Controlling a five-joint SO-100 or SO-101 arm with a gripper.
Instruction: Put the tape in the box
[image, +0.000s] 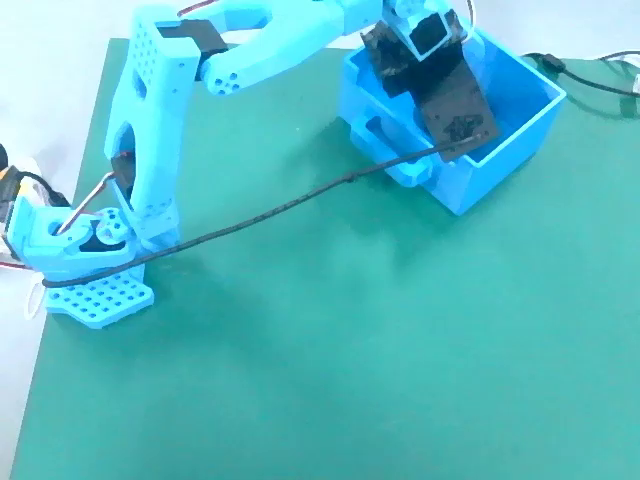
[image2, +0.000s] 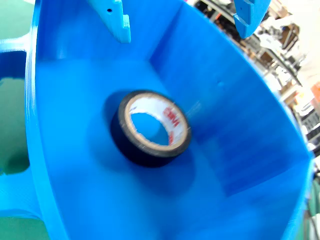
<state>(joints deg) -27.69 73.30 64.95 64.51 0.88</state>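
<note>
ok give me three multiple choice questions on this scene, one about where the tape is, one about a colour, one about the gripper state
1. Where is the tape?
A. on the green mat beside the box
B. on the floor of the box
C. clamped between the gripper's fingers

2. What colour is the outer band of the tape?
A. black
B. red
C. yellow

3. How does the gripper stand?
A. shut on the tape
B. shut on nothing
C. open, above the tape

Answers:
1. B, the wrist view shows the roll inside the blue walls, apart from both fingers.
2. A, the wrist view shows a black band around a pale inner core.
3. C, the two blue fingertips sit wide apart at the top of the wrist view with the roll lying free below, and the fixed view shows the gripper over the box.
</note>
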